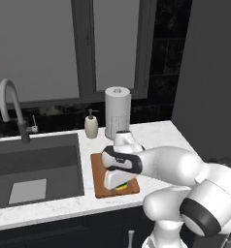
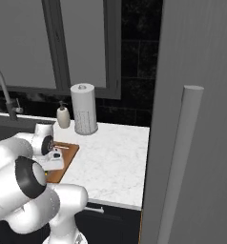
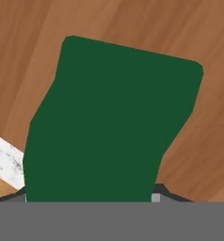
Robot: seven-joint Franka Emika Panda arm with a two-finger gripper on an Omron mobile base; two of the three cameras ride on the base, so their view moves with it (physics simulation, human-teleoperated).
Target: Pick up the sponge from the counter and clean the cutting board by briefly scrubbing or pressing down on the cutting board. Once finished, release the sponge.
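Sponge (image 3: 114, 122) gripped in hand (image 1: 118, 183), low over cutting board (image 1: 99, 179) — near its front edge, counter (image 2: 115, 162) open rightward

A dark-framed window (image 1: 83, 48) sits above a black tiled wall (image 1: 158, 58). Below the window lies a dark sink (image 1: 35, 167) with a curved tap (image 1: 10, 106); right of it, a grey panel (image 2: 201, 119).

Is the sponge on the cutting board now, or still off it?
On it. The hand view shows the sponge with the cutting board around it; the left base view shows yellow on the wood.
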